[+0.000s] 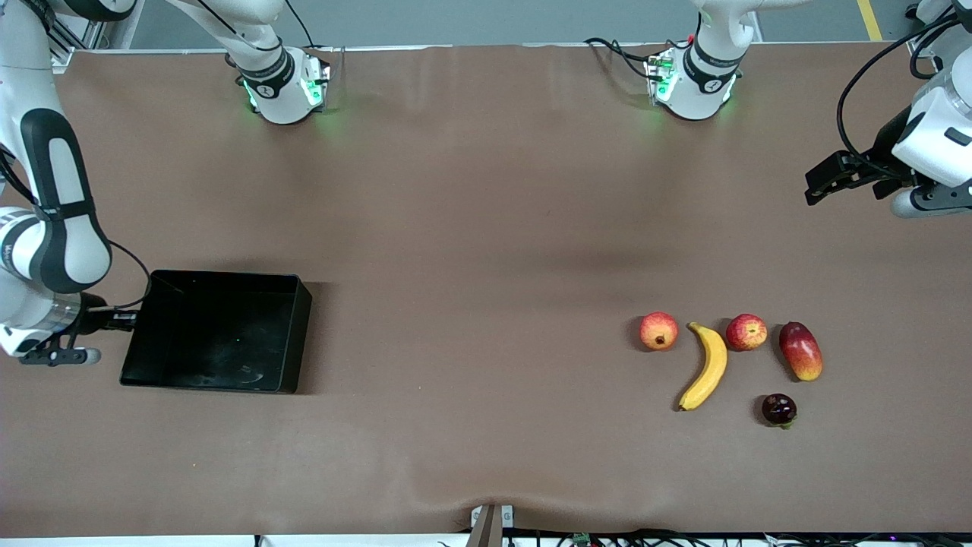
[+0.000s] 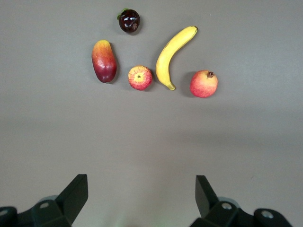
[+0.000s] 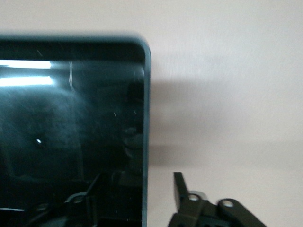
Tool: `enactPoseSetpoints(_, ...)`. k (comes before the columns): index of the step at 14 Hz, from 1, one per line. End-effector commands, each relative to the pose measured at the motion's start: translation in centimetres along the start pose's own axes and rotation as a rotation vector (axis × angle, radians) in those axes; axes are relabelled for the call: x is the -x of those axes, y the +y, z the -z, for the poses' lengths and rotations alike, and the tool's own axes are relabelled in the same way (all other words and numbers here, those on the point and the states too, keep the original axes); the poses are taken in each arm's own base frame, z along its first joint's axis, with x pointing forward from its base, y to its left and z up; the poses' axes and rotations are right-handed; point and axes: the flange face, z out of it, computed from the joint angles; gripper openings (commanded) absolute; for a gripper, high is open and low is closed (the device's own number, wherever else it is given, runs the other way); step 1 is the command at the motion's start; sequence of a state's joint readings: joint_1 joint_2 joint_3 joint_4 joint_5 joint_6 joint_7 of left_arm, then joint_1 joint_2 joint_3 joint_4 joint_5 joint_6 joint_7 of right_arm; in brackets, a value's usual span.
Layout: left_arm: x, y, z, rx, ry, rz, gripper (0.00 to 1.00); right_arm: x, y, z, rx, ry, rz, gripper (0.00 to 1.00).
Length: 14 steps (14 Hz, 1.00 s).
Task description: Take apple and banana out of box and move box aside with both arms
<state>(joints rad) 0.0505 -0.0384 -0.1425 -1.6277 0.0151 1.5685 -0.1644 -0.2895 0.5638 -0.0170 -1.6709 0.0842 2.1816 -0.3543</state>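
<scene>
Fruits (image 1: 744,357) number five beside one box (image 1: 288,334); left pincer (image 2: 142,198) gapes empty, right pincer (image 3: 137,198) straddles box wall.

Arm shells: glossy white, rounded segments with black-grey joint bands.
Bases: white domes glowing green, small black markings.
Cables: black, looping along wrists and bases.
Left gripper (image 2: 141,198): black angular jaws, round screws.
Right gripper (image 3: 137,198): black, screws visible.

bananas: one (image 1: 706,366)
apples: one (image 1: 746,332)
crowned red-orange fruits: one (image 1: 658,331)
mangoes: one (image 1: 800,350)
dark round fruits: one (image 1: 779,409)
black trays: one (image 1: 285,334)
robot arms: two
</scene>
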Motion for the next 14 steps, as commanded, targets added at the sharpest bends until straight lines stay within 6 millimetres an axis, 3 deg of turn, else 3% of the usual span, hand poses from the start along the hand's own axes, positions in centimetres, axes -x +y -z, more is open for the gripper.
enactPoseSetpoints(1, 0.0, 0.0, 0.4, 0.013, 0.005, 0.018, 1.00, -2.1, -1.6, 5.1, 0.017, 0.078, 0.045, 1.00)
enactPoseSetpoints(3, 0.0, -0.1, 0.4, 0.013, 0.006, 0.020, 1.00, -3.7, -6.5, 9.9, 0.045, 0.151, 0.099, 1.00)
enactPoseSetpoints(5, 0.0, 0.0, 0.4, 0.013, 0.006, 0.018, 1.00, -3.4, -10.2, 14.4, 0.048, 0.194, 0.077, 1.00)
enactPoseSetpoints(7, 0.0, 0.0, 0.4, 0.013, 0.005, 0.017, 1.00, -2.4, -13.1, 17.7, 0.041, 0.185, 0.072, 1.00)
enactPoseSetpoints(14, 0.2, -0.1, 0.6, 0.012, 0.006, 0.012, 1.00, 5.8, -18.3, 27.8, 0.056, 0.010, -0.040, 1.00)
